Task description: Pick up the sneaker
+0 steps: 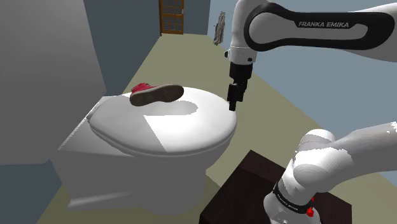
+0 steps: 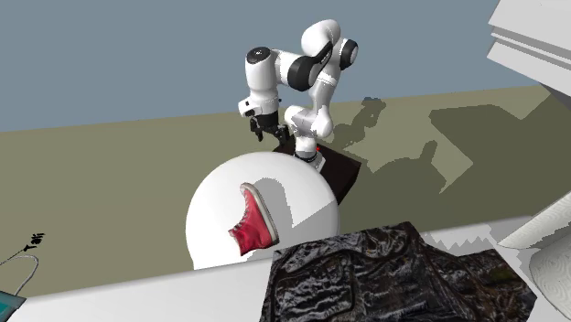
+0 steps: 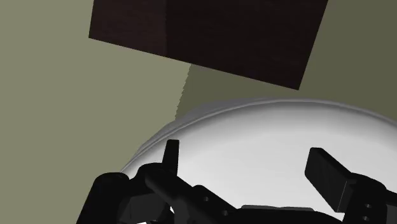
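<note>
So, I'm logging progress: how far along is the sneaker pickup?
Nothing done yet: the red sneaker lies on its side on the toilet lid, untouched. In hand: the open pincer hovers over the lid's front edge. Left: reach the sneaker, grasp, lift.

Your arm [image 1: 305,25] rises from its base [image 1: 299,191] at the shoulder view's lower right, doubles back across the top of that view and bends down sharply at the wrist [image 1: 242,57]. The end effector [image 1: 233,103] hangs from it pointing straight down. In the wrist view its two black fingers [image 3: 326,168] stand wide apart.
</note>
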Controlling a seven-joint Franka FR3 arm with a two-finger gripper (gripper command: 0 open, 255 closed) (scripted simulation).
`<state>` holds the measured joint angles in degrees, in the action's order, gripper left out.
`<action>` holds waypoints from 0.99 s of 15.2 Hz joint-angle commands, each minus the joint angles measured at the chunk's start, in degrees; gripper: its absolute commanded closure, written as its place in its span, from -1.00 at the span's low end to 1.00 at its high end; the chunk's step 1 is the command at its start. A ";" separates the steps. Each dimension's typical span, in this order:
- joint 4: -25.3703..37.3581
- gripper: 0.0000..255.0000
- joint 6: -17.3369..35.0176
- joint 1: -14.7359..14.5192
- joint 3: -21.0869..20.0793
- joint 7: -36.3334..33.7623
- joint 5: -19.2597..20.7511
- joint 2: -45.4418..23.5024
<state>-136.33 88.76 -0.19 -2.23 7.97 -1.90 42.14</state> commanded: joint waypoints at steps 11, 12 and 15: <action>23.33 -1.00 -0.70 -4.14 -2.80 10.18 4.06 -24.52; 25.95 -1.00 -1.17 -4.52 -3.23 11.09 4.53 -26.85; 34.16 -1.00 -2.96 -5.71 -4.66 13.68 6.13 -33.83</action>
<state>-105.55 86.37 -5.44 -6.31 20.84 3.64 11.31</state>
